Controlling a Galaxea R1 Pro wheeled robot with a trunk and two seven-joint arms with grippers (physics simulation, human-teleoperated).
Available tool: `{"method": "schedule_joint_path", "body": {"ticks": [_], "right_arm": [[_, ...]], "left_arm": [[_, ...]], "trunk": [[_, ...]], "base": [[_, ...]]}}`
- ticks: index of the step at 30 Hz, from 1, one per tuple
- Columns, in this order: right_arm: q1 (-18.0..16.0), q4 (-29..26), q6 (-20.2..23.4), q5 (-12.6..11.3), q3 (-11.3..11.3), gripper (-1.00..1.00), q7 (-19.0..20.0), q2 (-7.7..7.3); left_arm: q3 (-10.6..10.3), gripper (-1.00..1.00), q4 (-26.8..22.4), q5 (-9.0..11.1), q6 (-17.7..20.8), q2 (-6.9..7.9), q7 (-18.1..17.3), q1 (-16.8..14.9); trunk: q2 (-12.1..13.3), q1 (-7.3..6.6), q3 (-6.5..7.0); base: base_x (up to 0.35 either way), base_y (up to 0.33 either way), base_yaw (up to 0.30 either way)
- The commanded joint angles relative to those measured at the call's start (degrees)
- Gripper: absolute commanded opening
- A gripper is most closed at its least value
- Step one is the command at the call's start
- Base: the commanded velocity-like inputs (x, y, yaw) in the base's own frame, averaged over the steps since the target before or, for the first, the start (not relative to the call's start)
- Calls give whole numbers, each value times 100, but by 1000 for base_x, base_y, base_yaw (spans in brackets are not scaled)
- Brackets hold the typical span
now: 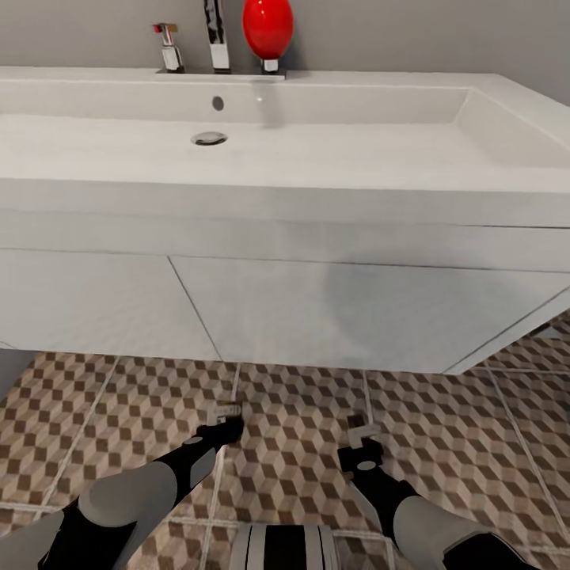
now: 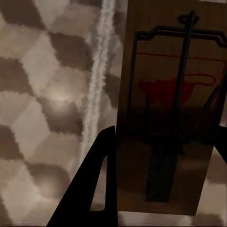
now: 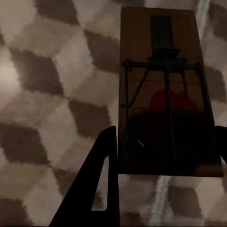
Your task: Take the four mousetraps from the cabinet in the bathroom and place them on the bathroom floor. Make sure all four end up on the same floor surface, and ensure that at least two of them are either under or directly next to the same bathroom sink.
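I face the wide white sink (image 1: 332, 202) from close up, and the cube-patterned bathroom floor (image 1: 293, 451) shows below its white front. My left gripper (image 1: 227, 417) hangs low over the tiles, shut on a mousetrap (image 1: 229, 409). In the left wrist view that brown mousetrap (image 2: 170, 118) with its wire bar sits between the fingers of the left gripper (image 2: 165, 137), beside a grout line. My right gripper (image 1: 362, 435) is likewise shut on a second mousetrap (image 3: 165, 104), which spans the right gripper (image 3: 166, 135). The cabinet is in view.
A chrome tap (image 1: 217, 36), a small chrome fitting (image 1: 168, 49) and a red rounded object (image 1: 267, 28) stand on the sink's back ledge. The white cabinet front (image 1: 317, 313) overhangs the floor just ahead of both grippers. My base (image 1: 286, 548) shows at the lower edge.
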Motion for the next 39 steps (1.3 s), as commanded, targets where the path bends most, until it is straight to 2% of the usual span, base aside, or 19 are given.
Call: {"method": "schedule_joint_path", "body": {"ticks": [1, 16, 23, 29, 39], "right_arm": [[-3, 6, -15, -43, 38, -100, -14, 0], [-5, -5, -6, -43, 30, -100, -93, 3], [-54, -311, -142, -57, 26, -100, -296, -17], [-172, -352, -221, -94, 15, -100, -350, -21], [-188, -378, -238, -75, 5, -100, -357, -39]], "left_arm": [[-48, -100, -6, 18, -18, 1, 45, -2], [-48, -100, -25, 15, -10, -18, 45, -2], [-48, -100, -30, 10, -9, -33, 45, -2], [-44, -100, -18, 11, -9, -31, 42, -2], [-56, -100, 8, 7, -21, -155, 36, -99]], "trunk": [[-3, 1, -26], [-23, 40, -358], [-32, 58, -514], [-40, 73, -646], [-40, 73, -646]], "base": [[0, 0, 0], [0, 0, 0], [0, 0, 0], [0, 0, 0], [0, 0, 0]]}}
